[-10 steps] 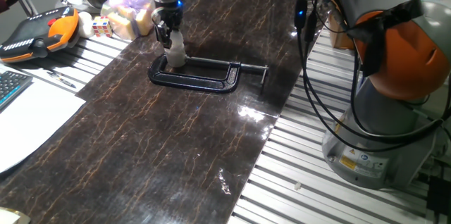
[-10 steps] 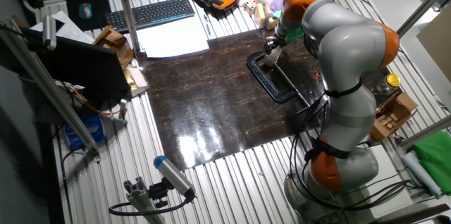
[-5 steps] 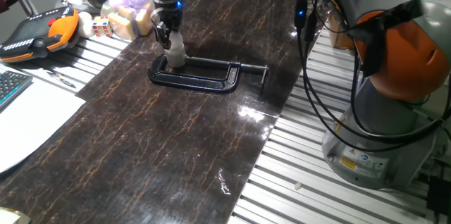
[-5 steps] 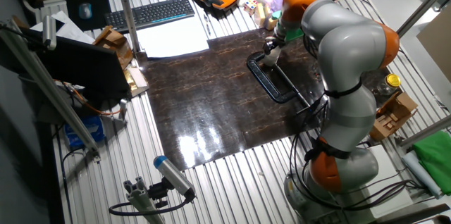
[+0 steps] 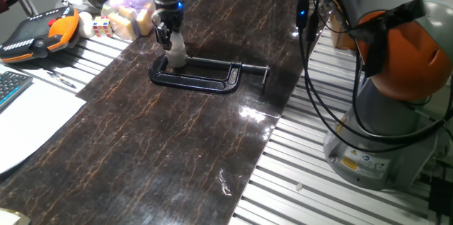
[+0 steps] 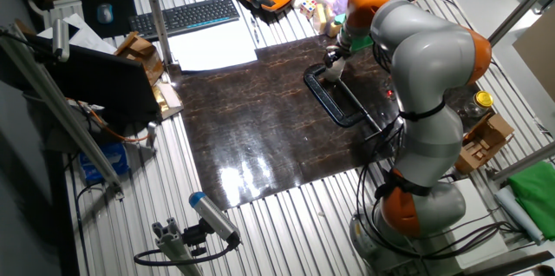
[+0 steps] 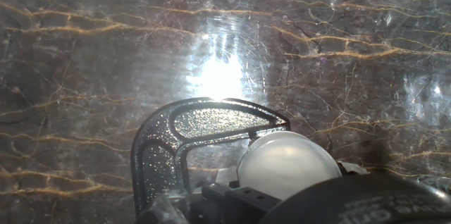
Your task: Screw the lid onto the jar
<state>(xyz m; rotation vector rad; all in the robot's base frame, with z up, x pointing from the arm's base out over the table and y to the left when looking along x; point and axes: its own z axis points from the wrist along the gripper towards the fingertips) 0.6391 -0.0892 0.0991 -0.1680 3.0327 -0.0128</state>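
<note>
Whitish translucent plastic marks the small jar (image 5: 176, 52) standing upright on the dark marbled surface (image 5: 170, 140) inside the curved end of a single black C-clamp (image 5: 202, 76), whose screw bar points away toward the robot base. This jar's lid (image 7: 289, 164) shows only in the hand view, as a pale round face close under the camera, just beside the clamp's arched frame; it seems to sit on top of the jar, though the seam between them cannot be made out. There is one arm, and its one tool (image 5: 168, 37) hangs directly above the jar, the dark fingers reaching down to the jar's upper part and appearing to be closed around the lid, though the contact is too small and shadowed to confirm. Beyond the marbled sheet, on the slatted metal surface, lie an orange and black teach pendant (image 5: 35, 34), a clear bag of yellowish and purple items (image 5: 131, 13) just behind the tool, a small dice-like cube (image 5: 102, 25), a keyboard (image 6: 186, 17) and a white sheet of paper (image 6: 211, 49). Black cables (image 5: 311, 76) hang down between the clamp and the grey and orange robot base (image 5: 389, 76).
</note>
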